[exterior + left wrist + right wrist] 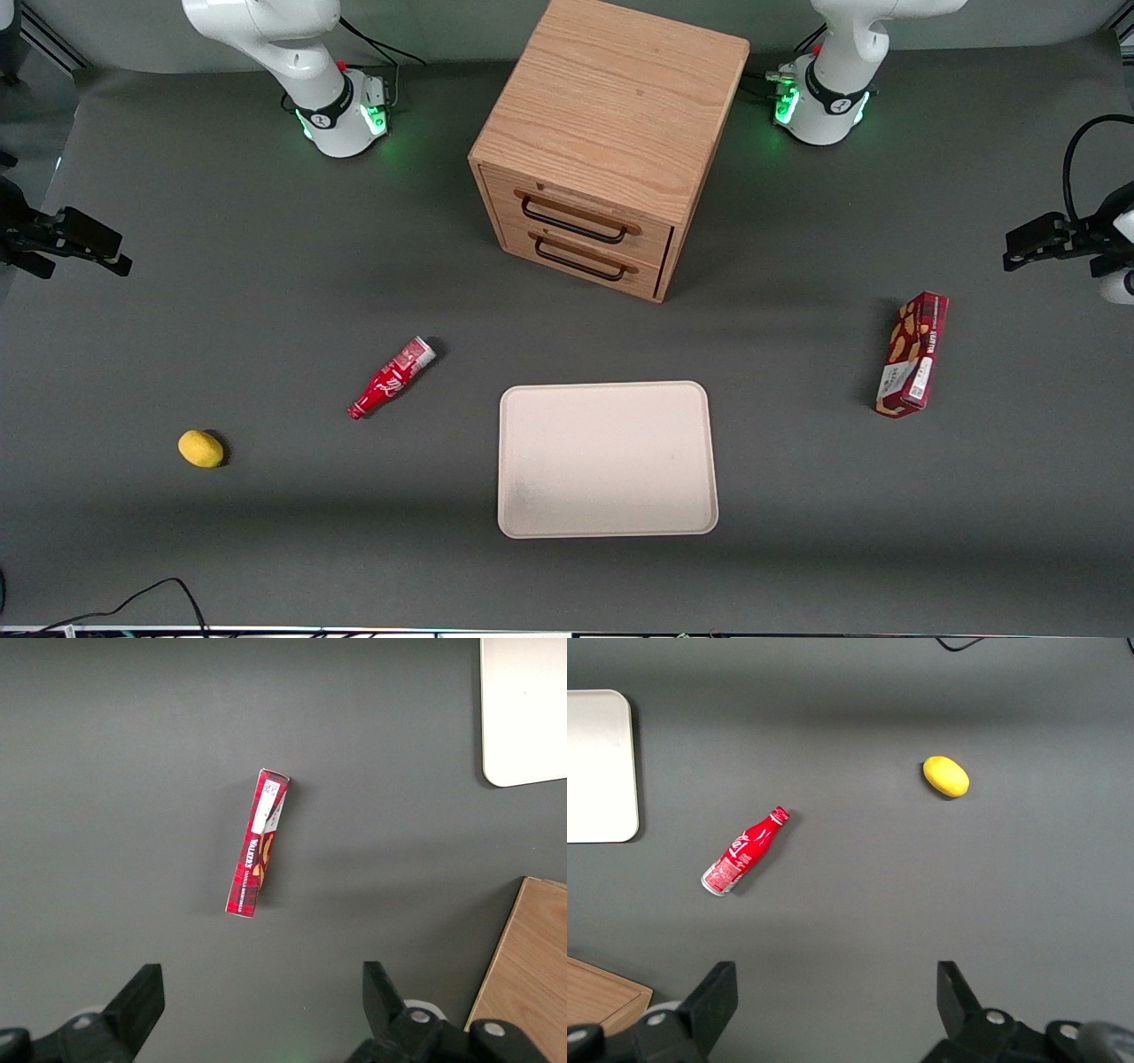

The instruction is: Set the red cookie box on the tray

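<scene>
Tray (607, 459) sits low-centre in front view; red cookie box (912, 354) mid-right on the surface looks light, crushable, so pinch its narrow sides mid-length; gripper (261, 1014) hangs above, jaws apart.

The tray (524, 709) is cut by the picture edge beside the cabinet (527, 966), which is cut too. The open gripper (261, 1001) shows only its fingertips.

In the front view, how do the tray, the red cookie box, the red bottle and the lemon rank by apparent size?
Largest to smallest:
1. tray
2. red cookie box
3. red bottle, slightly smaller
4. lemon
The gripper is open above the table.
</scene>
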